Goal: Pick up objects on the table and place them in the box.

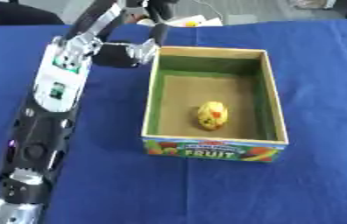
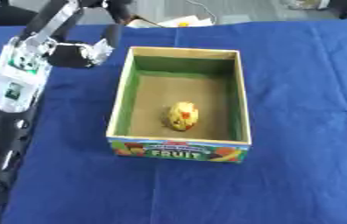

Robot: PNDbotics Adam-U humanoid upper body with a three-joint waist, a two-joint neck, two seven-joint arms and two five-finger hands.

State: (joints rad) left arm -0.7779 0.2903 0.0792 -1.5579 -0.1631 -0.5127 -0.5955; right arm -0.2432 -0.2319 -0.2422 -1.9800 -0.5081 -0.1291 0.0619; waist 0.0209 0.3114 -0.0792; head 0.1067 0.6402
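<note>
Wooden fruit box (image 1: 277,109): stood on the blue-covered tabletop (image 1: 207,188), front panel lettered "FRUIT". Yellow fruit with red markings (image 1: 212,115): lay on the box floor, toward the front. Left robot hand (image 1: 130,46): reached beyond the box's far-left corner, fingers extended and spread, thumb apart, clasping nothing. Right robot hand: out of sight.

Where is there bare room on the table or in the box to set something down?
Bare blue cloth lies right of the box and in front of it. Inside, floor lies bare behind the yellow fruit. Crowded: the left, where the left robot hand reaches past the box's far-left corner.
</note>
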